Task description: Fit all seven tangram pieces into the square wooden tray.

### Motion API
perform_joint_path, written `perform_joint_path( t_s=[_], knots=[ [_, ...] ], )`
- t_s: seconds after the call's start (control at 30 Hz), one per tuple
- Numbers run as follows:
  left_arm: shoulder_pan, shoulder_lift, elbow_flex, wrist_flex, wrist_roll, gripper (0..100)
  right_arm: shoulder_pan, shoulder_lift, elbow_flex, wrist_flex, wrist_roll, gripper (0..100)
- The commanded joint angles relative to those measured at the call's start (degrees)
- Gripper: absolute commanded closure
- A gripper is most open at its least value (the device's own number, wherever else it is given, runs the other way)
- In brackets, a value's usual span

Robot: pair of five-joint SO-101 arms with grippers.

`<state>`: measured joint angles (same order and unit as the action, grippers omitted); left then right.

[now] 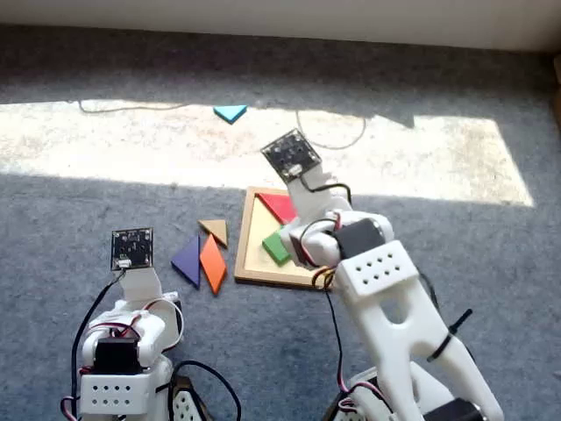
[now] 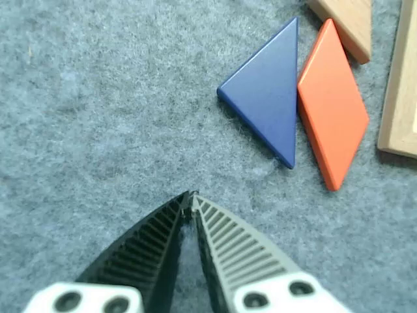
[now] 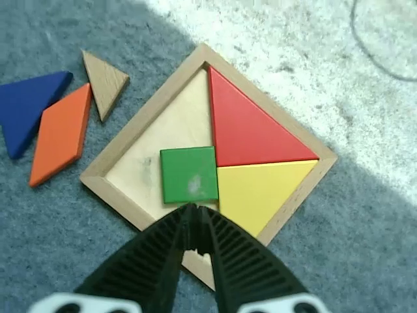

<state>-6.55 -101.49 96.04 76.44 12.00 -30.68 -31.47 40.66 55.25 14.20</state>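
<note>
High view: square wooden tray (image 1: 243, 235) at centre, red triangle (image 1: 279, 206), yellow triangle (image 3: 264, 192) and green square (image 1: 276, 247) inside. Dark-blue triangle (image 1: 188, 260), orange parallelogram (image 1: 213, 263), tan wooden triangle (image 1: 215, 231) on grey carpet (image 1: 88, 210) at tray's 9 o'clock; light-blue triangle (image 1: 230, 112) well apart at 11. Right tool (image 3: 192, 215) clenched, empty, above tray interior beside green square. Left tool (image 2: 190, 199) clenched, empty, near dark-blue triangle.

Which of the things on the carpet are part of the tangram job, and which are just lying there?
Job: wooden tray; red triangle, yellow triangle, green square inside it; blue triangle, orange parallelogram, tan triangle beside it; light blue triangle far off.
Lying about: loose cable.
</note>
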Motion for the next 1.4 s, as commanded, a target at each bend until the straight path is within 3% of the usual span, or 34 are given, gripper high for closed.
perform_joint_path(
  t_s=[0.0,0.13,0.4,0.7,0.83,0.97,1.07,1.13,1.37],
  knots=[
    [0.4,-2.59,1.19,0.35,0.26,99,3.12,-11.38,6.37,1.27,0.35,98.8],
    [0.4,-2.59,1.19,0.35,0.26,99,3.91,-20.44,14.37,1.27,0.18,98.8],
    [0.57,-2.59,1.19,0.35,0.26,99,10.15,-34.42,25.1,1.19,-8.7,98.7],
    [7.6,-2.68,0.48,0.62,-0.18,99,10.42,-44.88,34.07,0.57,-15.21,98.7],
    [6.9,-2.68,-7.34,0.79,-9.76,99,10.51,-49.01,38.73,-2.24,-17.23,98.7],
    [-0.13,-2.68,-14.9,-0.26,-26.99,99,11.38,-53.05,43.12,-5.23,-17.23,98.7],
    [-4.26,-2.68,-18.15,-7.74,-39.3,99,13.49,-55.78,45.23,-7.25,-17.32,98.7],
    [-6.29,-2.33,-20.09,-10.81,-40.97,99,14.11,-57.27,46.64,-7.96,-17.32,98.7],
    [-7.6,1.89,-29.05,-15.74,-36.4,92,14.02,-60.62,48.84,-7.96,-17.05,98.7]
  ],
)
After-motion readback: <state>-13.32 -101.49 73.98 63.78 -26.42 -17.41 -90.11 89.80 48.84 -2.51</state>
